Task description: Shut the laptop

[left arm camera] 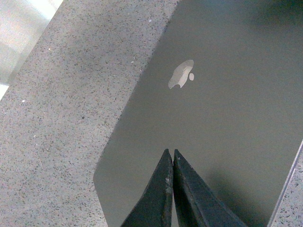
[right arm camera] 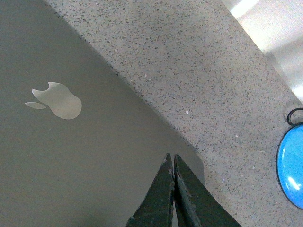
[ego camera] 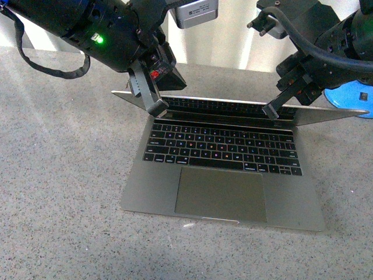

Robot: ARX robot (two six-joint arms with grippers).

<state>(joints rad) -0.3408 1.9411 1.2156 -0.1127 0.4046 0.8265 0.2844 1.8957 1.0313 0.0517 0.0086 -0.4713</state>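
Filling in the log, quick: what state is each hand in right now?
Left hand: closed, holding nothing, tips at the back of the laptop lid.
Right hand: closed, holding nothing, tips at the same lid.

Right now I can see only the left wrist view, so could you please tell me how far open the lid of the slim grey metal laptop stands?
Observer: Partly open. The front view shows the slim grey metal laptop with its black keys uncovered and the lid lowered only partway.
Operator: Thank you. Where is the right arm?
Observer: The right gripper is at the lid's top edge, on the robot's right side, fingers shut.
Operator: Is anything near that corner?
Observer: A round blue object lies on the speckled grey table beyond it, apart from the laptop.
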